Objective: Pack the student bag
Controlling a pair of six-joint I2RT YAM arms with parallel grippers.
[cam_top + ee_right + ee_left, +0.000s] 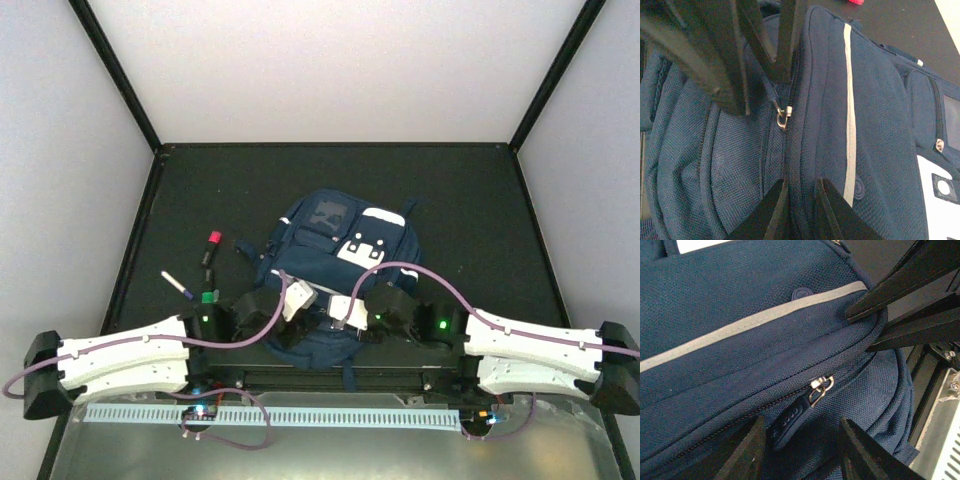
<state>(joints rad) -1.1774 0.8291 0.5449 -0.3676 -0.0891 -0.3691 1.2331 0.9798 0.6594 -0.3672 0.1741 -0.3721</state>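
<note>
The student bag (335, 240) lies flat in the middle of the dark mat, navy with a pale stripe (740, 330) and a white patch. Both grippers sit at its near end, close together. My left gripper (800, 445) is open, and the dark zipper pull (790, 420) with its metal slider (821, 385) lies loose between its fingers. My right gripper (801, 207) is shut on a ridge of the bag's fabric (800, 165) beside the zipper seam, just below the slider (782, 116). In the top view the left gripper (298, 303) and the right gripper (345, 312) almost touch.
Left of the bag lie a red-capped marker (212, 245), a white pen (177, 285) and a green-capped item (208, 297). A slotted rail (270, 415) runs along the near edge. Black frame posts and pale walls enclose the mat.
</note>
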